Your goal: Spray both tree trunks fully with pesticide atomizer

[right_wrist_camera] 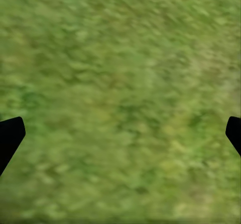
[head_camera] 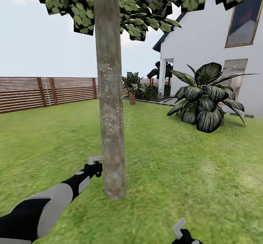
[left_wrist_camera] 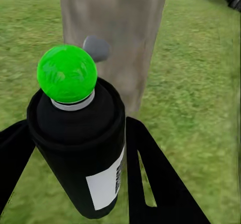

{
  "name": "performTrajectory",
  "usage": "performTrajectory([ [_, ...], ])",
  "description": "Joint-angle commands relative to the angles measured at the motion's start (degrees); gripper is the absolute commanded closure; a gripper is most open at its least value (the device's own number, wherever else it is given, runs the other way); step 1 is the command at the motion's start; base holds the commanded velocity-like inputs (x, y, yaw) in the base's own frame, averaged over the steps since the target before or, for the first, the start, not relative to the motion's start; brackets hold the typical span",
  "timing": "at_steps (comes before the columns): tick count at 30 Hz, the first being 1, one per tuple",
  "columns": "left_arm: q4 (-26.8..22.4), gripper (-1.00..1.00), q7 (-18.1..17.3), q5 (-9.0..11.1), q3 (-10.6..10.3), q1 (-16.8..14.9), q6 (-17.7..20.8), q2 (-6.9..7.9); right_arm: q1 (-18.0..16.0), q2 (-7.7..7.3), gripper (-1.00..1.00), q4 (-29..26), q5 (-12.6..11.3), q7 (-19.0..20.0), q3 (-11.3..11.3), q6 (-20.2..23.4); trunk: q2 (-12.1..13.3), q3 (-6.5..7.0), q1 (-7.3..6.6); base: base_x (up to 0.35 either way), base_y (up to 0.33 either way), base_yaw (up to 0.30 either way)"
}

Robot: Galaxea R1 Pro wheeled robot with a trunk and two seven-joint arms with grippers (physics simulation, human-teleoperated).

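Head view: the garden lawn (head_camera: 175, 171) is stretching out to a brown slat fence (head_camera: 44, 92) and a white house (head_camera: 204, 47), with a broad-leaved shrub (head_camera: 204, 98) lying well right of the tree trunk (head_camera: 109, 101). White specks are showing over the middle of the trunk, and a faint mist is hanging just to its right; judged: spraying of this tree is in progress. The left hand (head_camera: 95, 165) is reaching in just beside the trunk's lower part, and the right hand (head_camera: 182, 233) is sitting low at the frame edge. Left wrist view: the left hand (left_wrist_camera: 75, 174) is gripping the pesticide atomizer (left_wrist_camera: 80, 148), fingers (left_wrist_camera: 155, 184) pressed against its dark body; the green cap and grey nozzle are pointing at the trunk (left_wrist_camera: 120, 33) close ahead. Right wrist view: the right hand's fingers (right_wrist_camera: 10, 136) are standing wide apart over bare grass (right_wrist_camera: 120, 103), holding nothing. Judged next: speckling looks sparse near the base, so the nozzle needs sweeping along the trunk's height; the second tree remains.
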Motion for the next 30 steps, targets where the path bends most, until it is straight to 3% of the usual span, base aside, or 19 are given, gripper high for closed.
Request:
performTrajectory([
  [1,0.0,1.00,-1.5,-0.8,0.0,0.6,-1.9,0.22,0.0,0.00,-1.00,0.0,0.0,0.0,0.0,0.0,0.0,0.00,0.00,0.000,0.000,0.000],
  [4,0.0,1.00,-7.2,-4.3,0.0,1.7,-4.5,1.64,0.0,0.00,-1.00,0.0,-0.1,0.0,0.0,-0.2,0.0,0.00,0.00,0.000,0.000,0.000],
  [8,0.0,1.00,-9.6,-5.7,0.0,2.0,-5.1,3.12,0.0,0.11,-1.00,0.0,-0.1,0.1,0.0,-0.3,0.0,0.00,0.00,0.000,0.049,0.000],
  [17,0.0,1.00,-10.3,-6.0,0.0,2.1,-5.2,4.41,0.0,0.18,-1.00,0.0,0.0,0.1,0.0,-0.4,0.0,0.00,0.00,0.000,0.291,0.000],
  [30,0.0,1.00,-10.3,-6.0,0.0,2.1,-5.0,4.59,0.1,0.18,-1.00,0.0,0.0,0.1,0.0,-0.4,0.0,0.00,0.00,0.009,0.335,0.000],
])
